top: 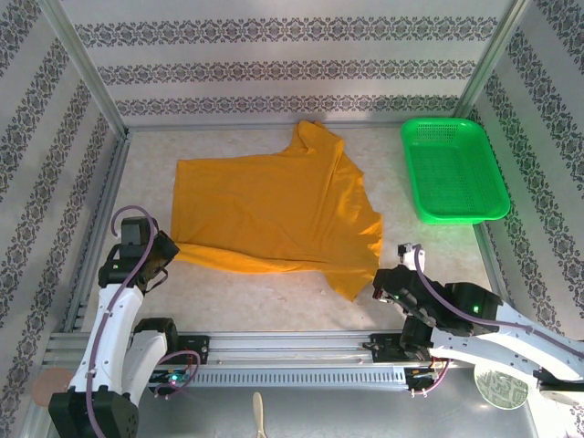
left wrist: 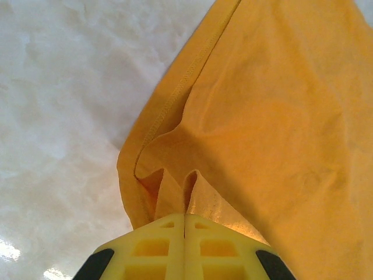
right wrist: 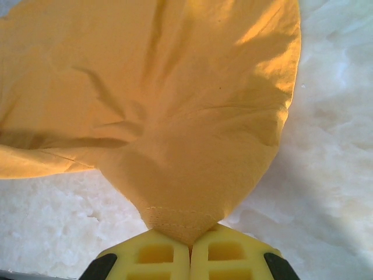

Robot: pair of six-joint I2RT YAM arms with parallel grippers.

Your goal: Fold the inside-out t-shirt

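The inside-out t-shirt (top: 274,205) lies spread on the pale table, plain mustard-orange with one sleeve pointing to the far wall. My left gripper (top: 170,249) is at its near-left corner. In the left wrist view the yellow jaws are pressed together (left wrist: 185,217) with folds of the hemmed edge (left wrist: 175,105) pinched between them. My right gripper (top: 378,281) is at the shirt's near-right corner. The right wrist view shows its jaws shut (right wrist: 190,240) on a stitched hem of the t-shirt (right wrist: 175,116), the cloth fanning away from them.
A green plastic basket (top: 454,169) stands at the far right of the table. Metal frame rails (top: 100,219) and patterned walls close in the left, right and far sides. Bare table (top: 274,297) lies between the shirt's near edge and the arm bases.
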